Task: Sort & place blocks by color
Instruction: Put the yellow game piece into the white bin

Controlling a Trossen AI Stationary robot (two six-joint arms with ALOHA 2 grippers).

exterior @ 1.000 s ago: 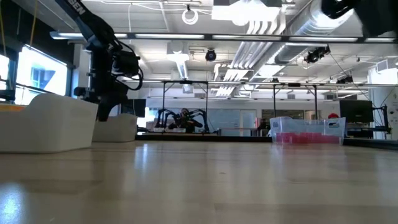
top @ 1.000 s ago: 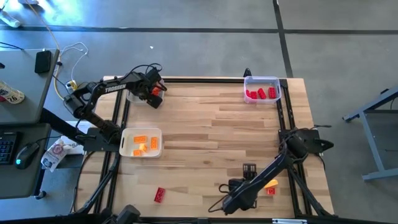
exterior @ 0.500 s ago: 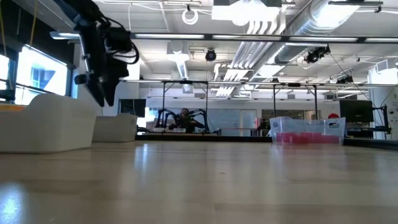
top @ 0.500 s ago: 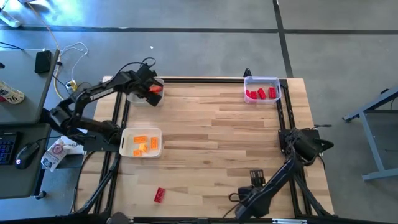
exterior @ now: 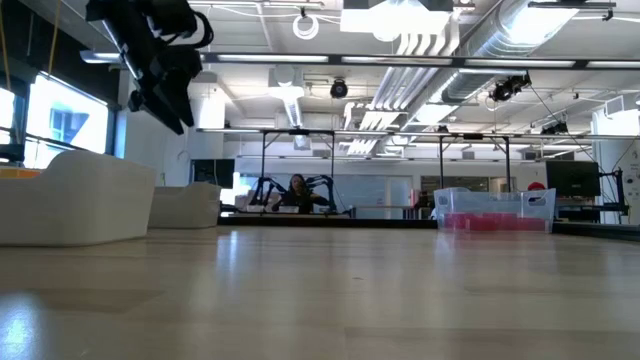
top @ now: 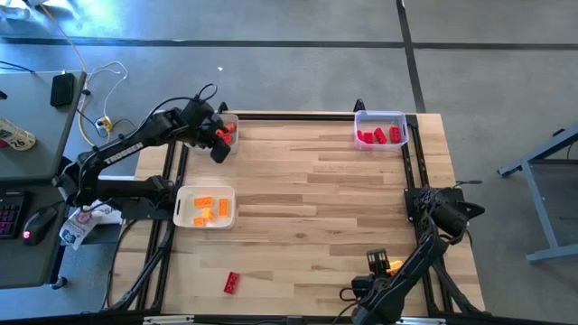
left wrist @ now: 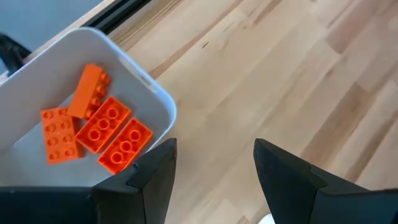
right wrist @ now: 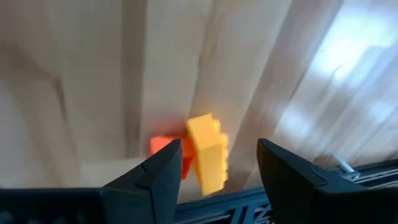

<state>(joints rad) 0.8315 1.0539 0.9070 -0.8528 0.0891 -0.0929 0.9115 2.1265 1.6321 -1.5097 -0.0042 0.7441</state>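
The left arm reaches toward the table's far left corner, its wrist bent down, and the left gripper [top: 219,144] hangs in the air with fingers [left wrist: 149,177] parted and nothing between them. The right arm folds low at the near edge; the right gripper [top: 377,263] is spread too, empty.

Orange blocks [left wrist: 93,127] lie in the white tray's corner (four, not all studs up), red blocks [top: 378,136] in another, a yellow block [right wrist: 208,153] tilted at the table edge.
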